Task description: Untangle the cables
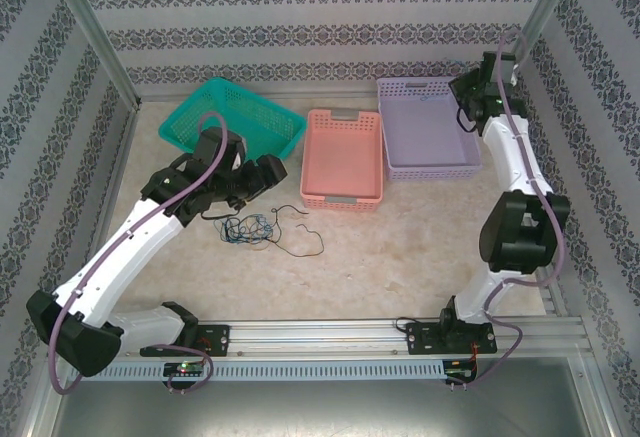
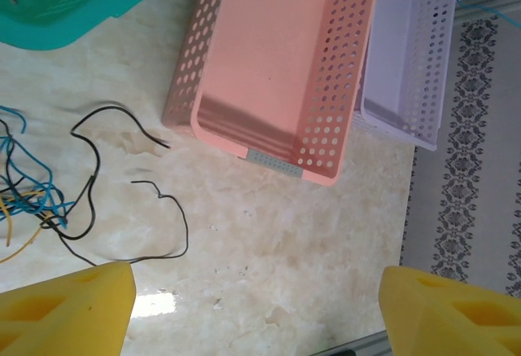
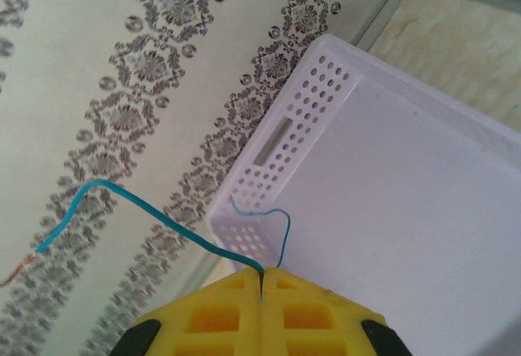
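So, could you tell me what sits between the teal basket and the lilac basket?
The pink basket, close beside the lilac basket, as the top external view shows.

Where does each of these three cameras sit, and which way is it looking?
Top external: above and behind the arms, looking down on the table; both arms show, the left arm by the cables, the right arm at the lilac basket.
Left wrist: on the left arm, looking down at the cables and pink basket; its left fingers stand apart at the bottom corners.
Right wrist: on the right arm, facing the lilac basket's corner and patterned wall; its right fingers pinch a blue cable.
Shared: all three show the lilac basket.
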Controlling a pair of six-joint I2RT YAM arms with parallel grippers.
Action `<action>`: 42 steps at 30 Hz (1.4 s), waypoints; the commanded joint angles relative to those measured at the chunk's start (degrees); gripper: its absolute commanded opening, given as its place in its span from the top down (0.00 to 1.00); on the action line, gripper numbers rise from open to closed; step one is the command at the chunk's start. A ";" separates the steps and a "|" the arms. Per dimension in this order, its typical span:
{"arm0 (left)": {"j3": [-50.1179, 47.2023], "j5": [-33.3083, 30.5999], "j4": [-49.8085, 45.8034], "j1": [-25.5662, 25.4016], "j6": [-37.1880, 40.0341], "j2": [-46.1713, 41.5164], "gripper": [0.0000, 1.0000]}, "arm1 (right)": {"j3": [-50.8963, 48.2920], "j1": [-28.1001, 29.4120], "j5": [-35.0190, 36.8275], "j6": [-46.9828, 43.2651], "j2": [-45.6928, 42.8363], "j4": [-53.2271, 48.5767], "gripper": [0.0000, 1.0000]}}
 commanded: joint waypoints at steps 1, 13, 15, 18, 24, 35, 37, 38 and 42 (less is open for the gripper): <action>-0.35 -1.88 -2.12 0.43 -1.26 -2.46 0.21 | -4.83 -0.34 0.68 15.43 4.29 10.16 1.00; -1.65 -2.33 -4.05 0.56 -2.17 -4.90 0.21 | -7.47 0.37 -6.08 21.44 6.12 -1.48 0.47; -2.29 -2.32 -5.16 0.82 -3.23 -4.78 0.21 | -8.45 0.12 -5.61 20.16 2.02 -2.84 0.45; -4.91 -1.31 -6.96 2.34 -6.00 -5.02 0.21 | -8.53 0.28 -4.65 17.06 -3.93 -5.85 0.44; -14.97 7.38 -8.18 10.36 -11.92 -5.12 0.21 | -13.29 7.45 -2.49 4.66 -17.10 -10.57 0.47; -22.34 12.31 -0.95 13.15 -10.45 3.18 0.22 | -39.92 50.16 0.47 -7.86 -26.60 -10.00 0.42; -20.88 10.74 -3.15 13.18 -6.69 5.06 0.23 | -39.80 54.76 0.89 -9.87 -22.62 -8.87 0.41; -20.36 9.94 -4.00 13.23 -5.15 5.72 0.23 | -38.46 56.14 1.28 -10.65 -19.58 -9.89 0.41; -20.55 8.23 -4.48 13.88 -1.71 6.21 0.24 | -33.63 57.84 1.68 -10.49 -9.28 -12.02 0.44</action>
